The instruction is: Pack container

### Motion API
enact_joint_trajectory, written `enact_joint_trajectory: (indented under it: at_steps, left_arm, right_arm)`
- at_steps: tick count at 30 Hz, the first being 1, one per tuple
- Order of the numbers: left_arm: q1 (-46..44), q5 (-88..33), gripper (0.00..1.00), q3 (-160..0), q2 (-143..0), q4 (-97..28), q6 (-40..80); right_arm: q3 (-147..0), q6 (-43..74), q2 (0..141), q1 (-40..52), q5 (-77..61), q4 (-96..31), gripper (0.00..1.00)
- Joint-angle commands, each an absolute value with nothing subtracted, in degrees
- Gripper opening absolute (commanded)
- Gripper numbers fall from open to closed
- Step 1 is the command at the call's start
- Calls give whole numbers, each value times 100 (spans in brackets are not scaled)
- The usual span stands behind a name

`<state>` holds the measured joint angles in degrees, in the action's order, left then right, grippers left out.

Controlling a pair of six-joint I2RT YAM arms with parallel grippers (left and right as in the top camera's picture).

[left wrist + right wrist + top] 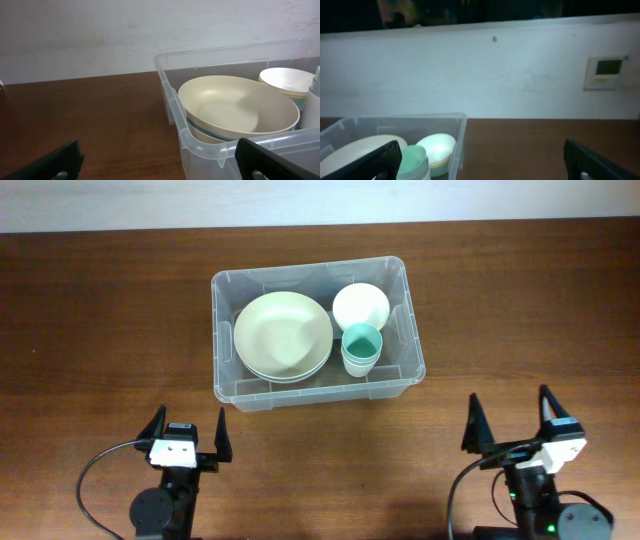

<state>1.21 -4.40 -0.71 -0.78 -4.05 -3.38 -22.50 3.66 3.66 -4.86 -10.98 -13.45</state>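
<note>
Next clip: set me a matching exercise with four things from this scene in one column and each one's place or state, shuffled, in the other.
Things:
1. large cream bowl
2. small white bowl
3. teal cup
4. left gripper

Places or states:
a. far right corner of the container
b. open, outside the container on its near side
c. left part of the container
d. just in front of the small bowl

Pairs: 1-c, 2-a, 3-d, 4-b

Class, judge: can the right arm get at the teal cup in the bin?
Probably yes: the cup stands upright at the bin's right end, nothing over it; the open right hand sits on that side, only the wall between.
</note>
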Motion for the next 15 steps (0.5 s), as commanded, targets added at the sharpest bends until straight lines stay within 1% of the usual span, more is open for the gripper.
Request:
enact_joint_trajectory:
  at_steps: [1, 15]
  left_arm:
    - [156, -421, 99, -54, -30, -436, -303]
    - [156, -421, 99, -54, -30, -436, -303]
  right_arm:
    - [-1691, 368, 23, -445, -1376, -838, 99]
    - [-596, 364, 19, -395, -1245, 770, 99]
